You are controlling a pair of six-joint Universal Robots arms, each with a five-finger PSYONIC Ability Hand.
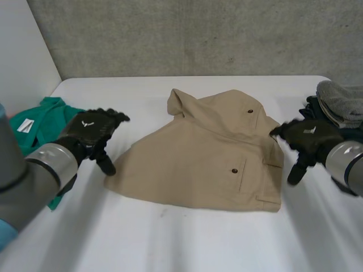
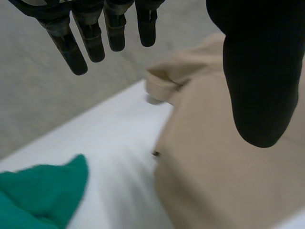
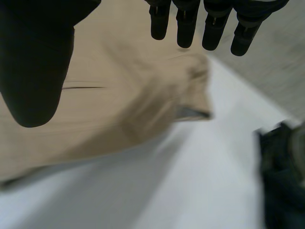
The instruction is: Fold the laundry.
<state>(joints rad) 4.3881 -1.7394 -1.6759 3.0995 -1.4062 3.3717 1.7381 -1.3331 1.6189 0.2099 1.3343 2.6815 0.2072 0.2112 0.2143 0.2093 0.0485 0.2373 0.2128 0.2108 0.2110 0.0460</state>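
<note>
Two empty hands, fingers straight and apart, flank the unfolded beige cotton shorts [image 1: 210, 156] on the white table [image 1: 181, 243]. The right hand [image 1: 305, 136] is nearer, at their waistband edge, and the left hand [image 1: 91, 131] hangs just beside the opposite edge.

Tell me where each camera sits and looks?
Head view: behind the arms, looking down at the table; shows both arms, left hand, right hand.
Left wrist view: on that wrist, past its open hand to green cloth.
Right wrist view: on that wrist, past its open hand to dark pile.
All share the tan garment.
</note>
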